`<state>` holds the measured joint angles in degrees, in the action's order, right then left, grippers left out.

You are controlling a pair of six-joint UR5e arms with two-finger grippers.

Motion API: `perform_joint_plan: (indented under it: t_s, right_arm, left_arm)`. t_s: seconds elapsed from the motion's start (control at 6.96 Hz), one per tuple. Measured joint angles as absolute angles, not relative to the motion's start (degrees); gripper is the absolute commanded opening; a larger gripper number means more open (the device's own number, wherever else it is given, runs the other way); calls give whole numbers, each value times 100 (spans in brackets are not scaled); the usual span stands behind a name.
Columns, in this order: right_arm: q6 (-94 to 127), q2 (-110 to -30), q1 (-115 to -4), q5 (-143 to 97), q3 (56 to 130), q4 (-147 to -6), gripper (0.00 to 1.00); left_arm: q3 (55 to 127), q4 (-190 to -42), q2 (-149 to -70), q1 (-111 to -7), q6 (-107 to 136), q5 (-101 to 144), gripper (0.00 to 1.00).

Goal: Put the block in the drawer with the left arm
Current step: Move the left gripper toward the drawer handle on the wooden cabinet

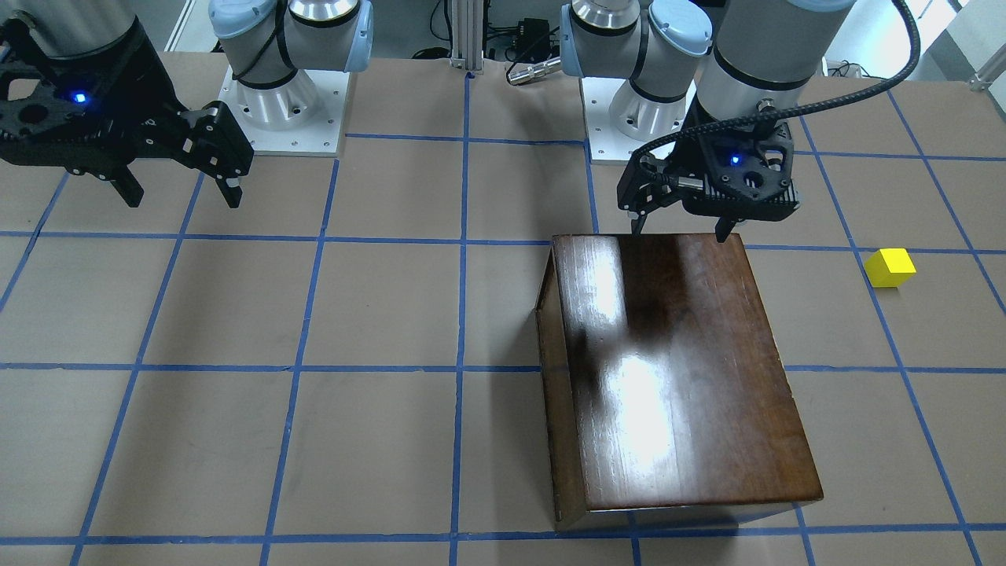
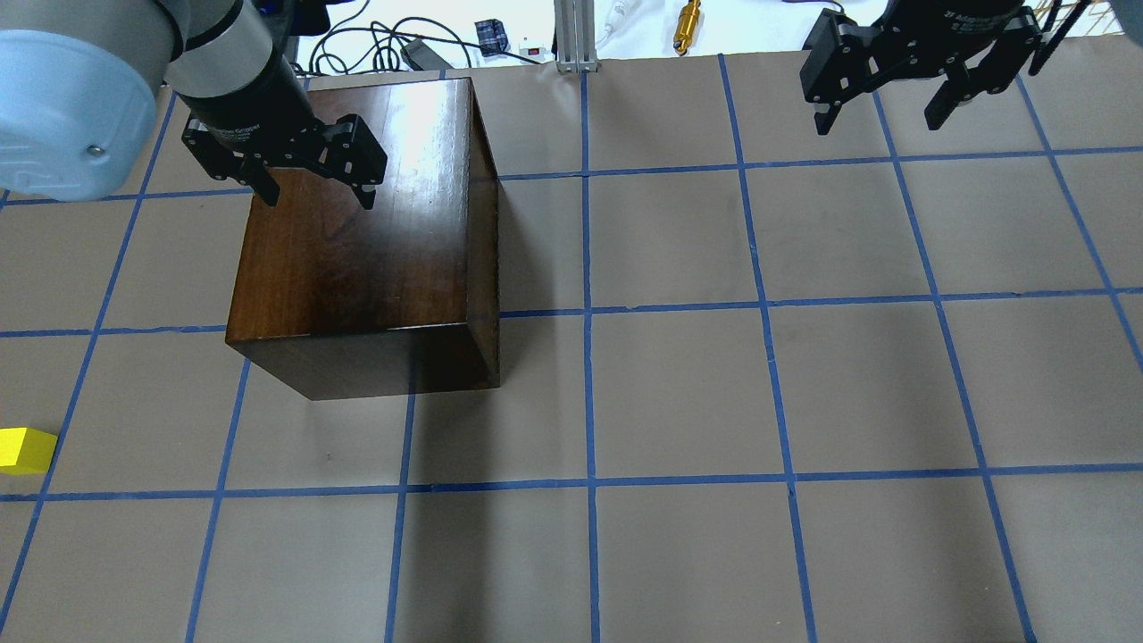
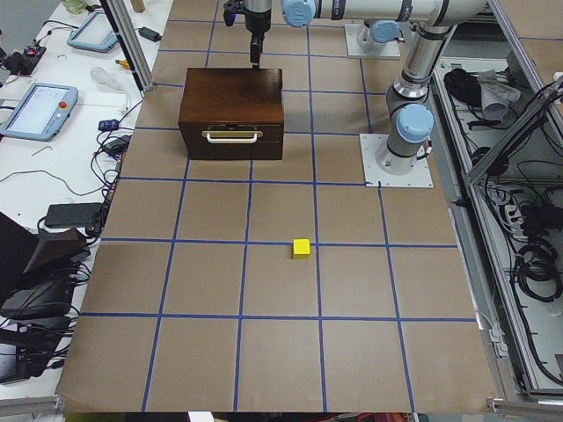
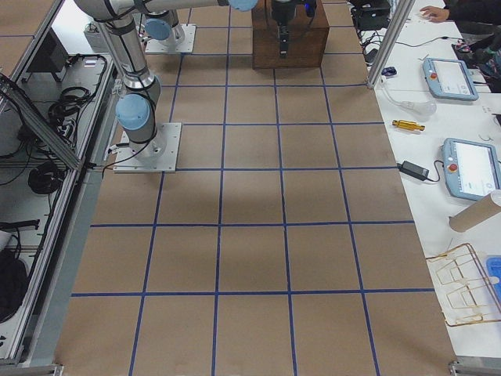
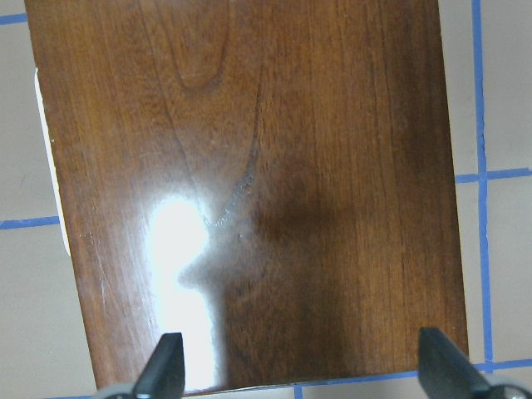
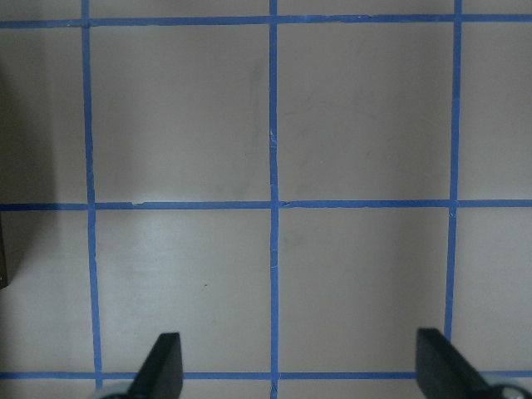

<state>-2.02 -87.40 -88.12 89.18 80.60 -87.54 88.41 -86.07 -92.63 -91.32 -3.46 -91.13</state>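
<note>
The yellow block (image 2: 25, 449) lies on the table (image 2: 679, 393) at the far left, well apart from the cabinet (image 2: 357, 259), and the drawer (image 3: 232, 145) sits pushed in. The left gripper (image 2: 317, 195) hangs above the cabinet top, jaws spread wide and empty — the right gripper (image 2: 877, 123), far right, is the same, spread wide and holding nothing.

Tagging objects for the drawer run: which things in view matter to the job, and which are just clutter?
Job:
block
drawer, shut
cabinet
left gripper, open above the cabinet

Lying about:
right gripper, open, away from the cabinet
brass fitting
teach pendant
</note>
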Motion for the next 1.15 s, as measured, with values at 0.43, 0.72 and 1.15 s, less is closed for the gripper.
perform_joint_plan:
  t_s: [0.43, 0.72, 1.15]
  right_arm:
    - [-202, -8742, -8812, 8921, 8060, -8754, 100]
    - [-202, -8738, -8813, 8921, 8060, -8754, 100]
    - [-202, -8738, -8815, 8921, 8060, -8754, 100]
  left_arm:
    - [8783, -8596, -9273, -8878, -487, -9071, 100]
    - [8740, -8614, -9347, -8046, -984, -8812, 100]
    - [8790, -8585, -9726, -6922, -2103, -8482, 100]
